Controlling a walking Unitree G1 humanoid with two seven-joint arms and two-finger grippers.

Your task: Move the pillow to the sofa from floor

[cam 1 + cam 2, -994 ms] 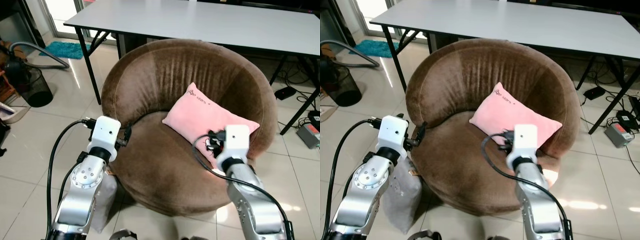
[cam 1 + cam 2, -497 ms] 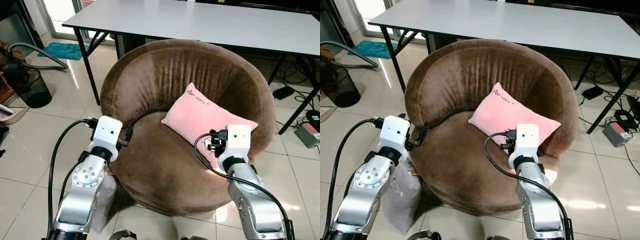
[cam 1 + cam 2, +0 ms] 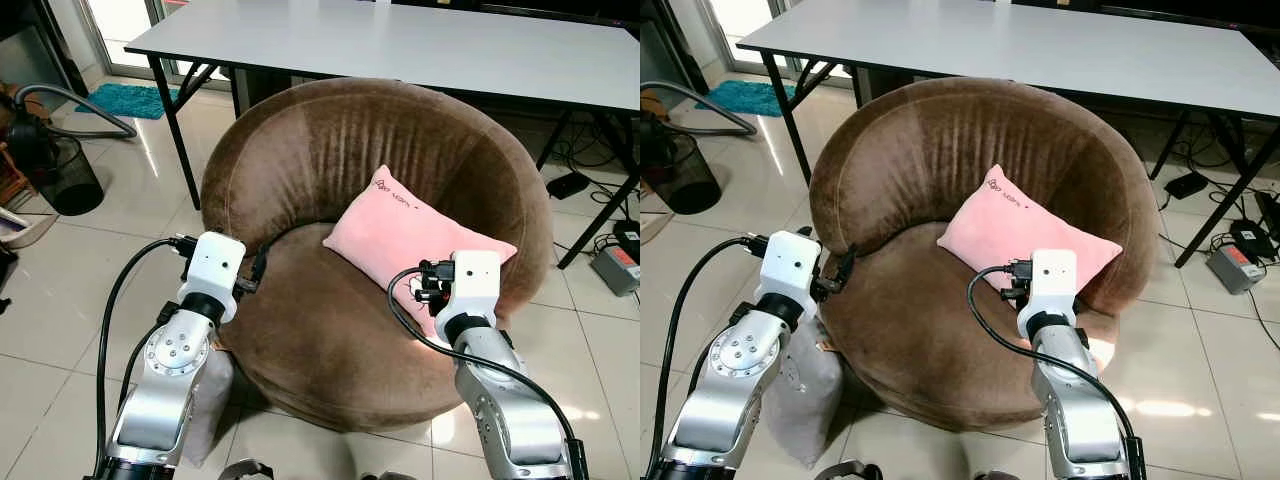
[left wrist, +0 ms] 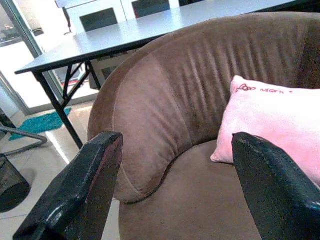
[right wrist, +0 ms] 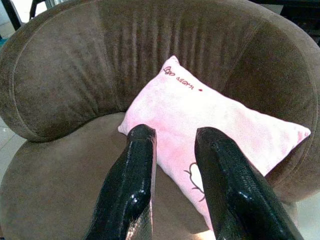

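1. Right hand (image 5: 175, 150) hovers just above the front of the pink pillow (image 3: 415, 235), its two black fingers (image 5: 135, 185) released, a narrow gap between them and nothing held.
2. Left hand (image 4: 170, 190) is spread wide and empty, poised at the near rim of the brown sofa (image 3: 300, 170), with the pillow well beyond it and towards the right hand.
3. Just ahead of the right hand, the pillow lies on the seat with its far edge propped against the sofa's curved back; it looks settled, so the placing seems done or nearly so.
4. Below the left arm, a grey cushion (image 3: 805, 395) leans on the floor against the sofa's base; if that is a pillow meant to go up too, it is the next thing to fetch.
5. To finish well, I would draw the right hand straight back and slightly up, fingers kept apart, so the soft cover is not snagged or dragged off the seat.
6. Beyond both hands, a grey table (image 3: 400, 40) stands behind the sofa, clear of any retreat.
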